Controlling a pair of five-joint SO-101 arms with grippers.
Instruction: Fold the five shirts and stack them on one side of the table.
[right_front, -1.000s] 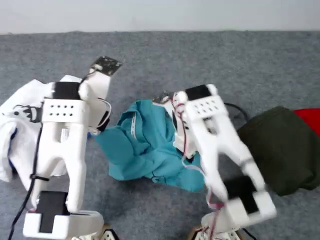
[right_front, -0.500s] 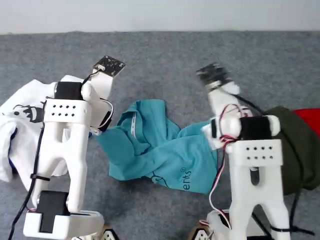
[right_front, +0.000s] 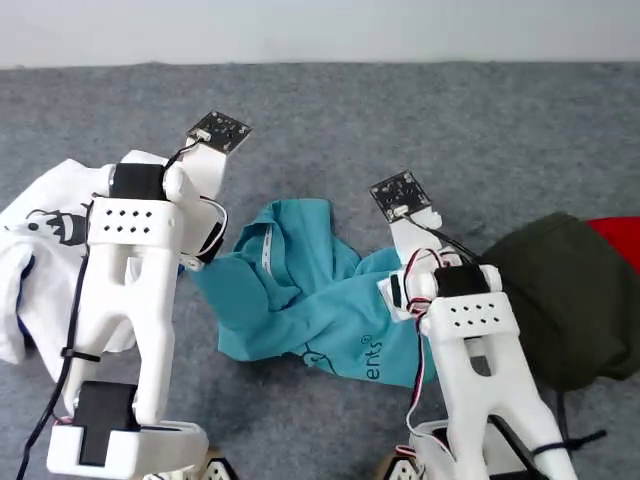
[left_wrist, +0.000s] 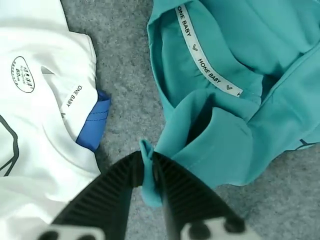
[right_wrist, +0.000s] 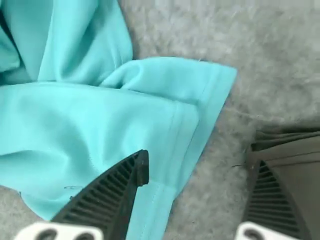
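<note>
Teal shirt (right_front: 300, 300) sits crumpled mid-tabletop (right_front: 400, 120), lettered neck tape showing, between the white shirt (right_front: 40, 230) and dark green shirt (right_front: 570, 290) — left hand (left_wrist: 147, 175) clamped on its edge, right hand (right_wrist: 200, 167) spread wide over the opposite corner — likely set to stretch it flat.

high: fixed over the table's (right_front: 320, 110) near edge, looking down toward the far edge, wide | left wrist: close, down onto teal shirt (left_wrist: 235, 100) and white shirt (left_wrist: 35, 125) | right wrist: close, down onto teal shirt hem, dark shirt (right_wrist: 295, 145) | shared: teal shirt, all three
</note>
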